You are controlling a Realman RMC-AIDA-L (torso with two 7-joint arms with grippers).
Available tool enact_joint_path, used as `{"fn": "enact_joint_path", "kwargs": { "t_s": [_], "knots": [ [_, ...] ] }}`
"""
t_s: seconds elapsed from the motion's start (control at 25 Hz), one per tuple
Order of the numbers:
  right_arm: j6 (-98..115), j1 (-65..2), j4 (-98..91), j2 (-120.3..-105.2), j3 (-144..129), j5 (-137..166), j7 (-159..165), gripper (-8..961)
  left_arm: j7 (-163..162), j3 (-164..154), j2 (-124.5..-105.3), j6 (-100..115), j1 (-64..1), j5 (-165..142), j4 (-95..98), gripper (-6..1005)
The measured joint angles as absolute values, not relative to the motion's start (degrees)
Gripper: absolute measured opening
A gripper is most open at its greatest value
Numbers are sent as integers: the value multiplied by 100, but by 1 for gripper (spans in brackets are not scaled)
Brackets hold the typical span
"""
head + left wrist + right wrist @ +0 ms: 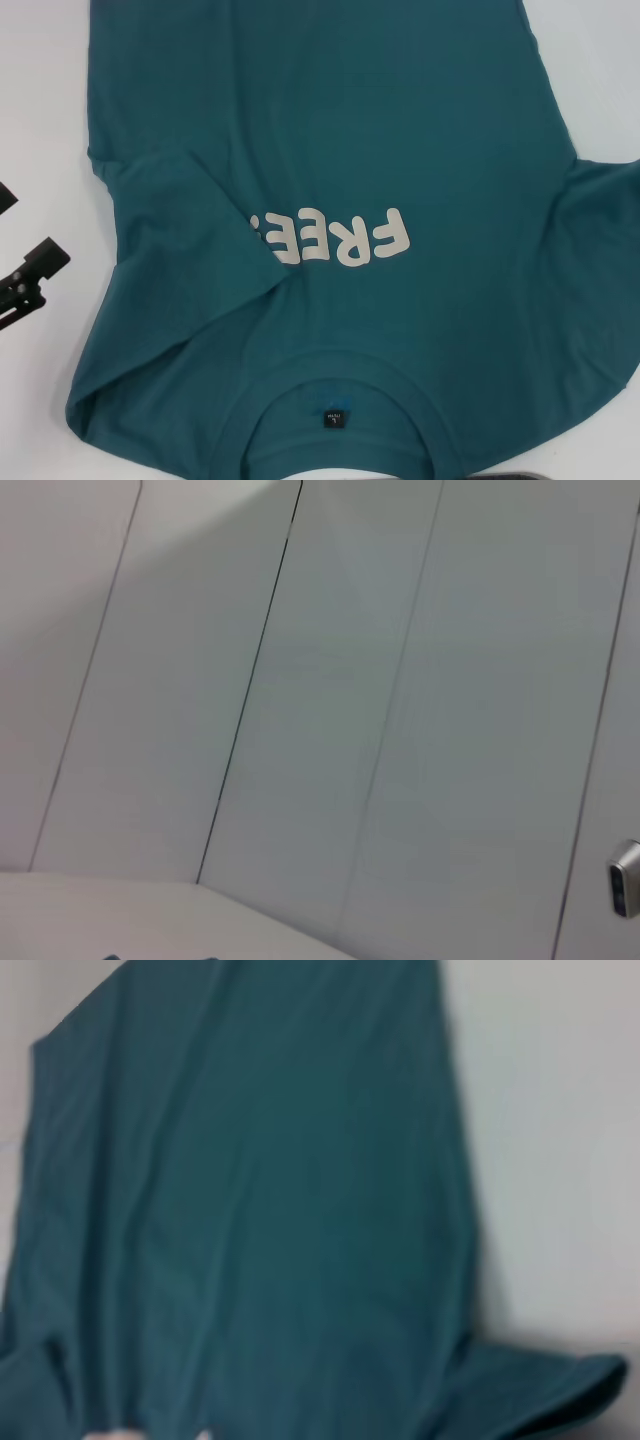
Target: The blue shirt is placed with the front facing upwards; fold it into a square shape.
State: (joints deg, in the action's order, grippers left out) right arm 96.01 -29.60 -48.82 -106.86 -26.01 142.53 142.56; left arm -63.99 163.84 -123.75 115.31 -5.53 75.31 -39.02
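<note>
Matt cotton-like blue shirt [330, 150]

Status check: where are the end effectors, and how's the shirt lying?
Left end effector off the shirt at the table's left edge. Right end effector's fingers out of the head view. Blue shirt front up, left sleeve folded over the print. Nothing in the way.

Bare table [45, 110] beside blue shirt [350, 150]; left hand [25, 280] there.

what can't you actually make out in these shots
- Blue shirt: hem and right sleeve end cut off by the head view's edges.
- "FREE!" print: its last mark is covered by the folded-in left sleeve.
- Neck label: text too small to read.
- Left gripper: only partly in view at the edge.
- Right gripper: fingers out of the head view.
- Left wrist view: only pale panels.
</note>
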Motion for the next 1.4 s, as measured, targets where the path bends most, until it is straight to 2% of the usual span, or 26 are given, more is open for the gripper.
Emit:
{"fn": "enact_joint_path", "kwargs": {
  "t_s": [0.16,0.4,0.8,1.04,1.4],
  "knots": [
    [10040,-3031,-5022,-10815,-2580,14098,14131,68,-6398,16383,-12375,11532,-551,7612,-3904,945],
    [10388,-3186,-5022,-10909,-2618,13566,14076,79,-6390,16382,-12371,11532,-530,7719,-3904,945],
    [9866,-3359,-4689,-11366,-2843,13544,14041,97,-6385,16392,-12375,11522,-401,7963,-3909,944],
    [9406,-3385,-4276,-11431,-2871,13417,13973,108,-6382,16392,-12375,11521,-386,8048,-3907,944],
    [9028,-3378,-3826,-11434,-2827,13113,13788,124,-6380,16391,-12383,11522,-389,8084,-3902,944]
  ]
}}
